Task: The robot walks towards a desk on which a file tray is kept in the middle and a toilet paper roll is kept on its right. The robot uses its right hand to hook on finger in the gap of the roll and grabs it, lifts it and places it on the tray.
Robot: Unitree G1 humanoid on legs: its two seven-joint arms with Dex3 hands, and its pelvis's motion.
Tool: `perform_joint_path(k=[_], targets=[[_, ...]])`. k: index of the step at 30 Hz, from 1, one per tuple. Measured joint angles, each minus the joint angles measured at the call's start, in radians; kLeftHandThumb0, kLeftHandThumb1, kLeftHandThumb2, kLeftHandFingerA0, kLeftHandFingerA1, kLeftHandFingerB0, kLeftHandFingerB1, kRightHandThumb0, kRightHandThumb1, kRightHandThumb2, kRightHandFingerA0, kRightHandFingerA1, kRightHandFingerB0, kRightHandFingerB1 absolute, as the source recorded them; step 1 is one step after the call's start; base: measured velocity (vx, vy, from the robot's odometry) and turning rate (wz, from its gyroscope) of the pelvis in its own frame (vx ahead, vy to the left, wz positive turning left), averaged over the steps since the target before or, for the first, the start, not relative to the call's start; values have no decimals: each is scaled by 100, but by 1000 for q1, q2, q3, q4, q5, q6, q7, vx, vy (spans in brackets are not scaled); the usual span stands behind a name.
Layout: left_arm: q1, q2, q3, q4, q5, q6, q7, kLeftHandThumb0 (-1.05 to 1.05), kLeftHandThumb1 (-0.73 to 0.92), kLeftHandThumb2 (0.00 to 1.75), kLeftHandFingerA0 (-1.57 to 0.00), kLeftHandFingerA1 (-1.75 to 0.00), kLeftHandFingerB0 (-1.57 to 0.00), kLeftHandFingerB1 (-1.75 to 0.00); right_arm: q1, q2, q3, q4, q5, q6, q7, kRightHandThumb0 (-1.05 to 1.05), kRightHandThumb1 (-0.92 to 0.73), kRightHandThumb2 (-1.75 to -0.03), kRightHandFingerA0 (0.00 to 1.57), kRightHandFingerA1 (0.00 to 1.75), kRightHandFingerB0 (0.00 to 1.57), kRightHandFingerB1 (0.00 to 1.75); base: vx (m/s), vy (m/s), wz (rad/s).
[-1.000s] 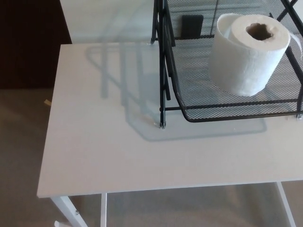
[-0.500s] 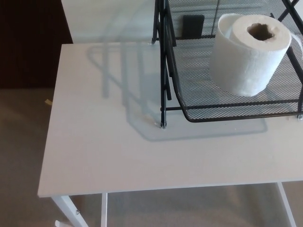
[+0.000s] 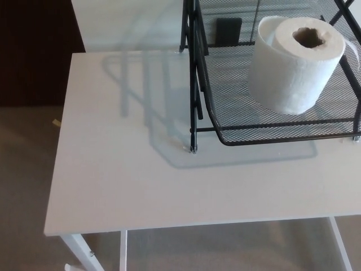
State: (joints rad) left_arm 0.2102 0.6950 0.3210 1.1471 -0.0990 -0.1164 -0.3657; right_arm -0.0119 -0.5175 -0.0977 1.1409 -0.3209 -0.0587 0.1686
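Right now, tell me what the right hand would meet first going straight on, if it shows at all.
The right hand does not show, so its line cannot be told. The white toilet paper roll sits in the black wire-mesh file tray.

— Holding things up?
— White desk (image 3: 113, 186), flat top, white legs (image 3: 77, 249) underneath.
— Directly on it?
— Black wire-mesh file tray (image 3: 282, 133), standing on thin feet toward the far right, casting a shadow leftward over bare surface.
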Motion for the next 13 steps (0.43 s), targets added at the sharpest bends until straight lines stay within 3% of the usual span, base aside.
perform_joint_path(k=[1, 2, 3, 4, 5, 6, 7, 9, 13], targets=[[1, 0, -1, 1, 0, 0, 0, -33, 64, 118, -1, -49, 0, -49, -5, 0, 8, 16, 2, -4, -10, -88, -71, -62, 17, 64, 17, 42, 0, 0, 0], [1, 0, -1, 1, 0, 0, 0, -70, 84, 102, -15, -49, -8, -42, -7, 0, 11, 23, 3, -6, -14, -87, -58, -97, 15, 65, 12, 51, 0, 0, 0], [3, 0, 0, -1, 0, 0, 0, -69, 85, 102, -16, -50, -8, -42, -14, 0, 18, 37, 4, -8, -21, -88, -75, -85, 29, 63, 22, 46, 0, 0, 0], [6, 0, -2, -5, 1, 0, 0, -69, 87, 105, -20, -53, -8, -43, -28, 4, 7, 57, 15, -7, -21, -76, -85, -66, 36, 59, 34, 41, 0, 0, 0], [9, 0, -8, -9, 2, 0, 0, -65, 92, 86, -22, -48, -9, -35, -38, 10, -12, 72, 26, -4, -19, -76, -85, -66, 36, 59, 34, 41, 0, 0, 0], [11, 0, -14, -13, 4, 0, 0, -32, 68, 122, -2, -51, -1, -51, -46, 14, -29, 82, 36, -2, -17, -76, -85, -66, 36, 59, 34, 41, 0, 0, 0], [13, 0, -21, -19, 7, 0, 0, -72, 92, 90, -20, -61, -6, -42, -57, 21, -49, 97, 51, 1, -15, -76, -85, -66, 36, 59, 34, 41, 0, 0, 0], [5, 0, -38, -15, 13, -5, 0, -78, 92, 88, -20, -67, -5, -45, -73, 31, -80, 117, 75, 6, -11, -76, -85, -66, 36, 59, 34, 41, 0, 0, 0], [-9, -1, -52, 5, 18, -19, 0, -62, 92, 92, -16, -52, -4, -35, -83, 37, -97, 130, 101, 11, -6, -76, -85, -66, 36, 59, 34, 41, 0, 0, 0]])
